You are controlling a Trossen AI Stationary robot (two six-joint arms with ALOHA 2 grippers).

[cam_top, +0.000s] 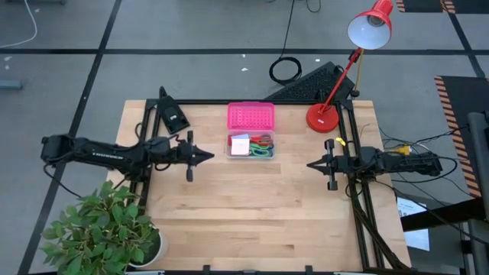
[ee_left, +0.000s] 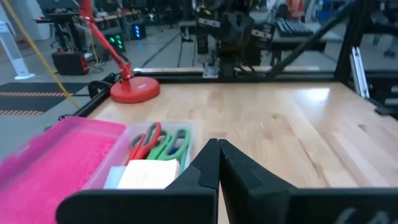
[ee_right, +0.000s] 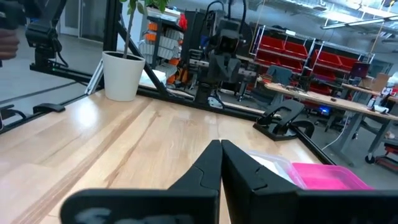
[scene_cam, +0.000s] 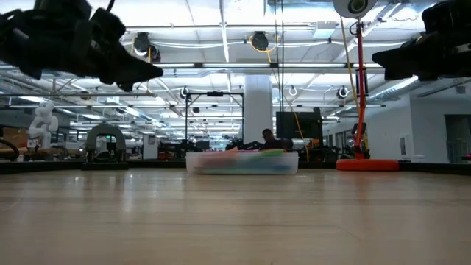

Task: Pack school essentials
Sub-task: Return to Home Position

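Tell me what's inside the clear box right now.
In the clear box: red and green scissors beside a white notepad. Anything beneath them is covered. The pink lid lies alongside.

I count two grippers, left (cam_top: 209, 156) and right (cam_top: 312, 163), one clear box (cam_top: 250, 145), one pink lid (cam_top: 250, 117), two scissors (ee_left: 158, 144), one red lamp (cam_top: 324, 116), one potted plant (cam_top: 103, 229)

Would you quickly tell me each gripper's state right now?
Left gripper: shut, empty, above the table.
Right gripper: shut, empty, above the table.

Red and green-handled scissors (ee_left: 157, 144) lying flat, side by side inside the clear box (cam_top: 250, 145). Pale notepad (ee_left: 148, 174) flat just beside the handles, in the same box.
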